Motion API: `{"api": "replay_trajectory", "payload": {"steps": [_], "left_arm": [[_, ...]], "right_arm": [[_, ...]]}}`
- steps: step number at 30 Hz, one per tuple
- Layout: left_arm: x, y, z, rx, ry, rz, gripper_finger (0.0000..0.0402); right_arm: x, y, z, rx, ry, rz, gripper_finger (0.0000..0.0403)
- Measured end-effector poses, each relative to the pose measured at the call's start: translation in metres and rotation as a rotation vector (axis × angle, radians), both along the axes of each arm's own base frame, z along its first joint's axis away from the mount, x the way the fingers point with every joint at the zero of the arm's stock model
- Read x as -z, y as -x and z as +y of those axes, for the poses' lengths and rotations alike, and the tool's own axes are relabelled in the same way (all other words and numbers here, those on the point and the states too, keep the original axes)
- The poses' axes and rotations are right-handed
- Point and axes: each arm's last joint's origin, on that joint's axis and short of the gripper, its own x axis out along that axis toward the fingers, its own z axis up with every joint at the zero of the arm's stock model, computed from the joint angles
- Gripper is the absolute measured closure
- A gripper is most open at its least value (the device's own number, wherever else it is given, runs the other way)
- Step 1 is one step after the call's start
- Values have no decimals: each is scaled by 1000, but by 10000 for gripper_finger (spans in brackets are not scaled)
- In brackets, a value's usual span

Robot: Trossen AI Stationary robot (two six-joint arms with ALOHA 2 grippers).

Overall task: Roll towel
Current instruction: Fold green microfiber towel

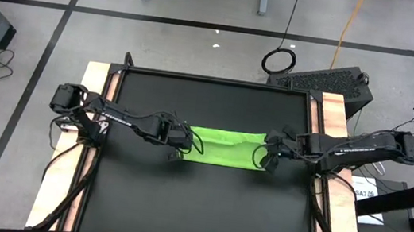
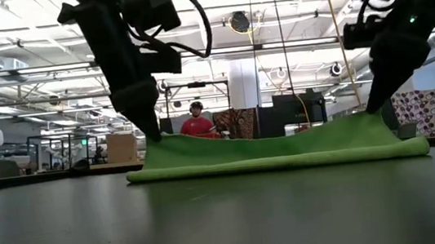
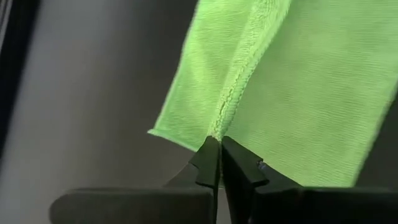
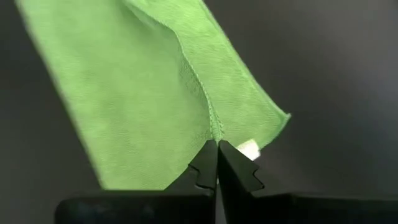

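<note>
The lime-green towel [image 1: 225,146] lies folded in a long strip across the middle of the black table [image 1: 202,212]. My left gripper [image 1: 180,146] is shut at the strip's left end and my right gripper [image 1: 268,158] at its right end. In the low view the towel [image 2: 279,154] rests flat on its lower layer. Its two ends rise into small peaks under the fingertips, and the middle sags between them. My left gripper [image 3: 219,149] pinches the stitched hem [image 3: 219,124] of the upper layer at the towel's left end between its two fingertips. The fingers slant down from the table's left. That edge is raised a little, and the layer below lies on the table. My right gripper [image 4: 217,149] pinches the hemmed edge [image 4: 216,127] of the upper layer at the towel's right end, close to a corner with a small white tag [image 4: 250,148]. The fingers slant down from the table's right. The held edge is raised, and the rest lies on the table.
Light wooden strips [image 1: 97,85] [image 1: 333,117] border the table's left and right sides. Bare black surface lies on the near and far sides of the towel. In the room beyond the table a person in red [image 2: 198,126] sits far off.
</note>
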Motion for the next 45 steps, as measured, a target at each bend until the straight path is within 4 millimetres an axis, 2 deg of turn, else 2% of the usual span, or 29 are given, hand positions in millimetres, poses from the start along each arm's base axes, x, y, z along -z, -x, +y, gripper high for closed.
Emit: {"api": "replay_trajectory", "payload": {"steps": [7, 13, 21, 24, 29, 35, 39, 45], "left_arm": [[5, -1, 12, -36, -5, -39, 371], [5, -3, 14, -14, -5, -56, 370], [8, -4, 16, -11, 6, -47, 368], [13, -5, 16, -11, 7, -29, 344], [16, -5, 19, -45, -71, -16, 269], [11, -5, 23, -74, -125, -33, 197], [11, -5, 25, -82, -129, -31, 177], [11, -5, 23, -56, -106, -26, 174]], "right_arm": [[12, -7, -10, 46, 17, 71, 403], [20, -12, -14, 66, 16, 104, 398], [22, -15, -19, 94, 15, 96, 344], [22, -15, -19, 108, 10, 89, 320], [22, -14, -19, 118, 10, 90, 285], [22, -14, -19, 119, 11, 93, 266], [22, -14, -19, 119, 11, 94, 266], [21, -13, -20, 129, 52, 92, 266]]}}
